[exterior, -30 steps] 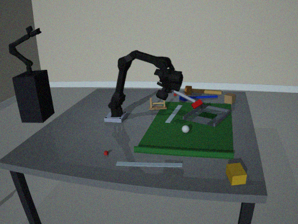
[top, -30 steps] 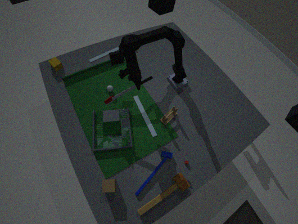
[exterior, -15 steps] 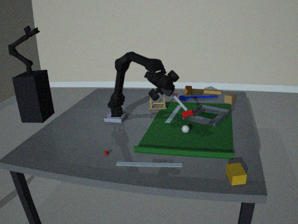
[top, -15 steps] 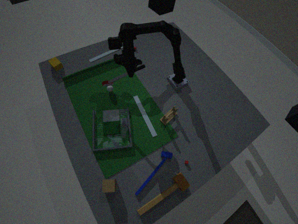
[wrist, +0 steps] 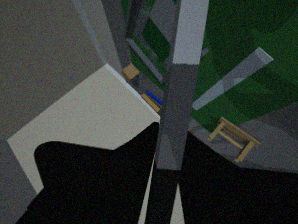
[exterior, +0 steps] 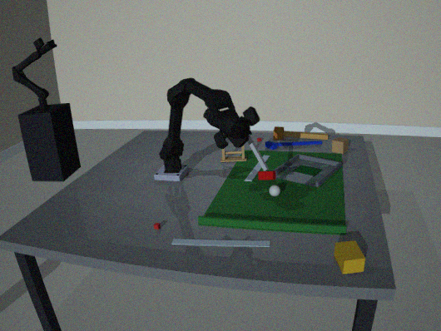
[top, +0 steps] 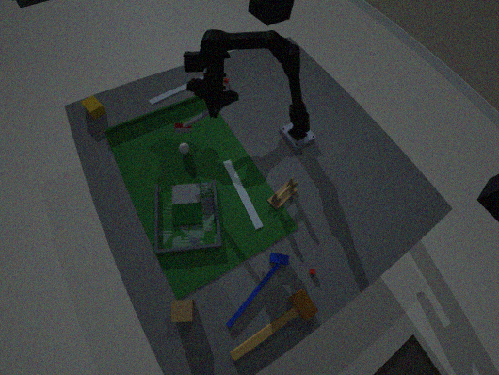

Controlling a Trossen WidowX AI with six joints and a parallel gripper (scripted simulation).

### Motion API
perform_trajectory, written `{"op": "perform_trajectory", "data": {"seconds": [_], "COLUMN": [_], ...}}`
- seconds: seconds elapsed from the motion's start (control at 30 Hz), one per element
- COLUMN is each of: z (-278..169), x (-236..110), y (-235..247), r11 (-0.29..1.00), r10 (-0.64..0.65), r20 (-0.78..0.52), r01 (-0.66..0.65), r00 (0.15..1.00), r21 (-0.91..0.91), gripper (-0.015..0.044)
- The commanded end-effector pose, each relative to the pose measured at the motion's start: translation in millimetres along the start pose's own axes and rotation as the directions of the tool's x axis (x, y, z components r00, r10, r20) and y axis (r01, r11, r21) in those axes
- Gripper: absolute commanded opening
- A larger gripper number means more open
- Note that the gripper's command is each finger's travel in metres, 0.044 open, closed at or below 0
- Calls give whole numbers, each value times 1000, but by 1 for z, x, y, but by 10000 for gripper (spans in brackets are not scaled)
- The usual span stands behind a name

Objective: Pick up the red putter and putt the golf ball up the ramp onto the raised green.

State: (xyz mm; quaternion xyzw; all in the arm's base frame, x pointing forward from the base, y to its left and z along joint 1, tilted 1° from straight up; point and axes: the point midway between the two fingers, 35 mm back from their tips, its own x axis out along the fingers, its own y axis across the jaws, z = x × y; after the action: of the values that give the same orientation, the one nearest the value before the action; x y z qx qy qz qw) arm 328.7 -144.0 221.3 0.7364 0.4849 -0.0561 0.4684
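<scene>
Exterior view gives you the plainest look at the red putter (exterior: 261,165): a slim pale grey shaft slanting down from the gripper (exterior: 240,140) to a small red block head that sits low over the green mat (exterior: 250,208), just behind the white golf ball (exterior: 274,190) and a short way apart from it. Your gripper's fingers are clamped on the upper end of that shaft, so the club hangs tilted rather than upright. In the top view you see the same red head (top: 181,125) near the mat's far edge, with the ball (top: 184,148) between it and the grey-walled raised green (top: 188,214); the ramp up to that green faces the ball. Through the wrist view the shaft (wrist: 181,75) runs straight away from the dark fingers, grey along its whole visible length, and its head is out of the picture. A long grey bar (exterior: 256,167) lies on the mat beside the putter's head, and in the exterior view the shaft crosses it; you cannot tell whether they touch
</scene>
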Motion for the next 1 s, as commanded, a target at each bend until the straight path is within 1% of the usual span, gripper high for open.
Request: {"op": "perform_trajectory", "data": {"seconds": [0.0, 0.17, 0.97], "z": [11, 24, 44], "x": [4, 9, 17], "y": [-10, -23, -42], "r11": [999, 996, 995], "r10": [8, 11, 9], "r20": [-11, -21, -20], "r01": [-7, -9, -7], "r00": [1000, 1000, 1000], "r21": [44, 91, 96], "gripper": [0, 0, 0]}}
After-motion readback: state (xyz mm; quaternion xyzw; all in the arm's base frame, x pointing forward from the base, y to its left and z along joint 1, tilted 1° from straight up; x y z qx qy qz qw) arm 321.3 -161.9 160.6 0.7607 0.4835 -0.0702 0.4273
